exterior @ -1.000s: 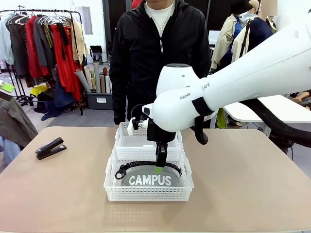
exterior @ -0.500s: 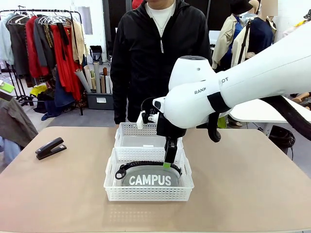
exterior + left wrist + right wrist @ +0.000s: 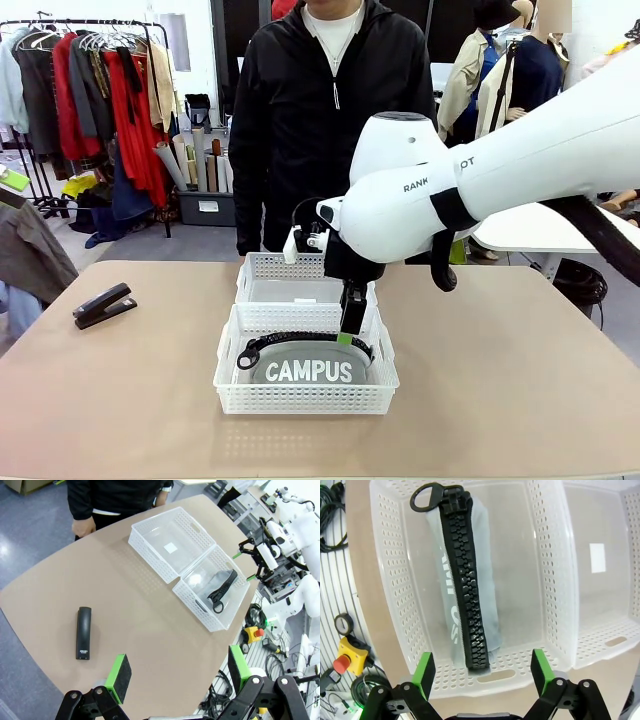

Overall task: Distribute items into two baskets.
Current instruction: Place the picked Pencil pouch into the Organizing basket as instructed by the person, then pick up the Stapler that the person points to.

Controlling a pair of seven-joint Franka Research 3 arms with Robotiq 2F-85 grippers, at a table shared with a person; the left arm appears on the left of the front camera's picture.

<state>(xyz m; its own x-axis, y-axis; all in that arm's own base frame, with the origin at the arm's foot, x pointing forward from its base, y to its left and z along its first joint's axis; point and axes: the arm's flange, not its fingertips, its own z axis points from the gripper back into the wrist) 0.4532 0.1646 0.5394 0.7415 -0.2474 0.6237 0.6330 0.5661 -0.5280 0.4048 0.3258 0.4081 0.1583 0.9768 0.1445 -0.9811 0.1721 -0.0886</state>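
Centre of the front view: pouch (image 3: 308,368) lying flat in the near basket (image 3: 300,402), lettering uppermost, zip curled along its far side. Right gripper (image 3: 346,338) hangs just above the pouch's right end, jaws wide and empty, which reads as this item delivered and released. Far basket (image 3: 268,268), touching the near one behind it, holds no item. The stapler (image 3: 103,305) lies at the left of the table (image 3: 520,380), well apart from both baskets, so half the job seems left. Left gripper (image 3: 178,667) hovers high over the table, jaws wide, holding nothing.

Pouch: soft grey cloth, oblong, with coarse black zip teeth and a ring pull. Baskets: stiff white plastic, perforated walls, smooth bases, slot handles. Stapler: hard black wedge, slightly agape.
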